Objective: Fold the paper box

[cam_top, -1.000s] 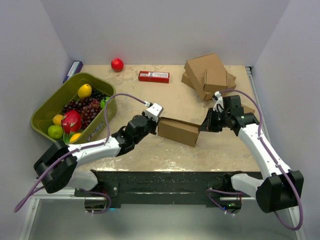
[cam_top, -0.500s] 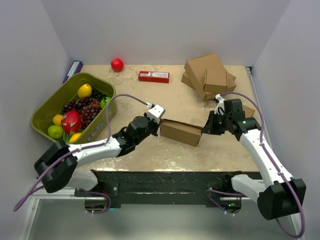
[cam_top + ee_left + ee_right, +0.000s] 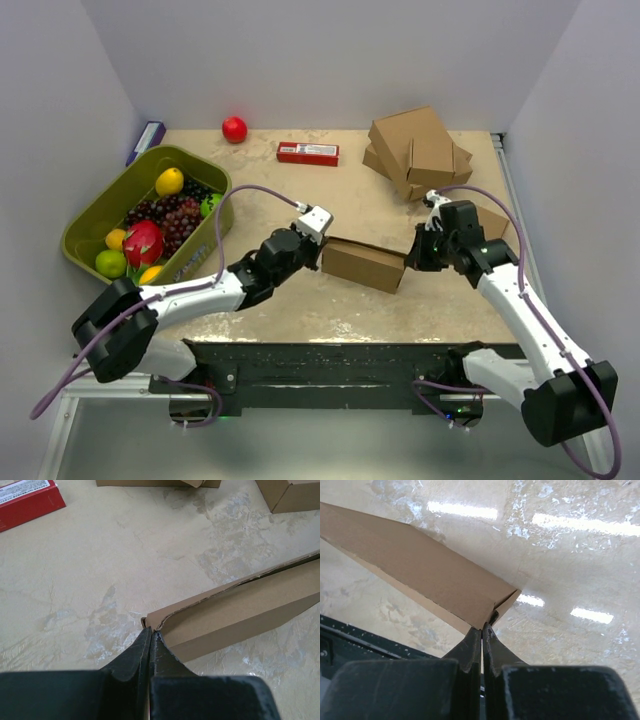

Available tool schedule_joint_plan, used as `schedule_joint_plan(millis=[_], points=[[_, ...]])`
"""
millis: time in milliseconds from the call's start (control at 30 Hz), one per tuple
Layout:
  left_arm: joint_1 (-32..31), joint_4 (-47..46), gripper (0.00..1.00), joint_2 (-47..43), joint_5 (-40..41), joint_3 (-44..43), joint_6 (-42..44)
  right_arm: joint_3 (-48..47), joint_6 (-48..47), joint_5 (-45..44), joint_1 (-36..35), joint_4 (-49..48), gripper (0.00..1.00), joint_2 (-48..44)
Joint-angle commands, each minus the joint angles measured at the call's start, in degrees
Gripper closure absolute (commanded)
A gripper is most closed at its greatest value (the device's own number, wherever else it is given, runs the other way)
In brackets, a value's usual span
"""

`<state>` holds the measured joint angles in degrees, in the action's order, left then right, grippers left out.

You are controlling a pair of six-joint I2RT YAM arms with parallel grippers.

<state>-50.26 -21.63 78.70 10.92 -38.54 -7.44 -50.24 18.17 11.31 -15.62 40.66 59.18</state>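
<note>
Paper box (image 3: 364, 265), held up above mid-table (image 3: 300, 300), has shifted slightly right, with left end effector (image 3: 150, 636) and right end effector (image 3: 484, 626) each pinched closed on an end corner, suggesting folding is nearly finished.

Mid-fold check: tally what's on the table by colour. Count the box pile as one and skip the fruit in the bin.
Brown: 3, paper box, pile, small box
Red: 2, ball, packet
Green: 1, bin
Blue: 1, pack at the left edge
Total: 7
</note>
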Motion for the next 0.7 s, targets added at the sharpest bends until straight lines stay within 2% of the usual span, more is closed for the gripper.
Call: schedule_joint_plan(millis=[0, 200, 367, 433, 467, 567, 667], points=[[-0.6, 11.3, 1.0, 3.2, -2.3, -1.0, -2.4, -0.3, 2.3, -8.5, -4.1, 2.3, 1.0, 1.6], [-0.5, 15.7, 1.0, 4.8, -2.5, -5.4, -3.3, -0.7, 3.9, -12.9, -7.9, 3.9, 1.0, 3.0], [-0.5, 16.1, 1.0, 5.0, -2.4, -5.5, -2.1, -3.1, 4.5, -14.7, -8.2, 5.9, 1.0, 2.9], [-0.5, 16.2, 1.0, 5.2, -2.0, -5.1, -1.2, -5.3, 5.4, -14.3, -8.2, 7.1, 0.84, 2.3], [-0.5, 16.1, 1.0, 5.2, -1.9, -4.9, -0.9, -5.9, 5.7, -14.2, -8.3, 7.1, 0.64, 1.9], [-0.5, 15.7, 1.0, 4.8, -1.3, -4.1, -0.3, -8.2, 7.7, -11.9, -8.1, 6.5, 0.36, 1.0], [-0.5, 15.7, 1.0, 4.8, -1.4, -3.9, 0.0, -9.5, 10.4, -9.9, -7.6, 5.0, 0.25, 0.2]])
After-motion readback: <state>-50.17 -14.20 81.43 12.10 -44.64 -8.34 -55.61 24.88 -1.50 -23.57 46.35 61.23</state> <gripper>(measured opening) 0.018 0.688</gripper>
